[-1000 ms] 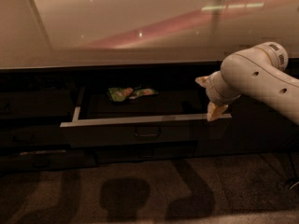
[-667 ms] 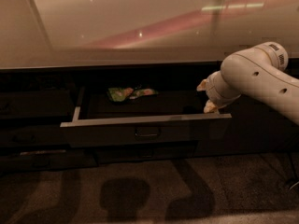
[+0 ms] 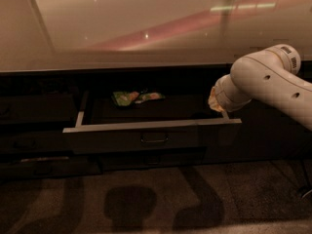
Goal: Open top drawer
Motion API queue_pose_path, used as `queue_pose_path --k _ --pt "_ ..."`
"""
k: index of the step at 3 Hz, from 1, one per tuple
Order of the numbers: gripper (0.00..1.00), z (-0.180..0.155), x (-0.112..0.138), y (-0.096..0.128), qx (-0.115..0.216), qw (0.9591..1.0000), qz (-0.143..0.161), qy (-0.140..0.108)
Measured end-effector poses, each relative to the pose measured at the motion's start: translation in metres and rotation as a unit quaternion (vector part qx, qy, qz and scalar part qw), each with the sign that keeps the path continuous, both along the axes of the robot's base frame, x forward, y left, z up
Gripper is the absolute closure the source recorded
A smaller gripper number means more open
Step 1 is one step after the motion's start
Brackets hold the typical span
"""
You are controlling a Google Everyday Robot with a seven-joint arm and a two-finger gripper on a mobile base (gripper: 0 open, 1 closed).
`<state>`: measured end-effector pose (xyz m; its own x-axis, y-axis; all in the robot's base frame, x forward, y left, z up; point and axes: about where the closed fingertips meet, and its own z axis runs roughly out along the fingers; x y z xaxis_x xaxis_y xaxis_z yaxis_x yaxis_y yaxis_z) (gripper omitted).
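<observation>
Camera view: drawer out under the counter

Broad glossy countertop (image 3: 122, 28) up top, speckled floor (image 3: 146, 199) below. The top drawer (image 3: 122, 138) stands pulled out, a green packet (image 3: 134, 97) lying at the back. My gripper (image 3: 216, 101) hangs by the drawer's right corner; its grip I can't make out.

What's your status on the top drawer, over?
The pincer hangs above the right end of the top drawer. Drawer pulled out, green packet inside. Nothing seen blocking it.
</observation>
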<state>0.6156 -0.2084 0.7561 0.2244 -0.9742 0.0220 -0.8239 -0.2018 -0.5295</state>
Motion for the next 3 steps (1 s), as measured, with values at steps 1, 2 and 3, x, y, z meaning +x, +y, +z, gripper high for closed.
queue_pose_path --k 1,2,3 --pt "1.0 -0.02 0.004 -0.008 0.043 0.9987 -0.004 0.028" --pt "1.0 -0.061 0.011 -0.014 0.136 0.9863 0.014 0.092" --pt "1.0 -0.063 0.018 -0.011 0.17 0.9802 0.014 0.101"
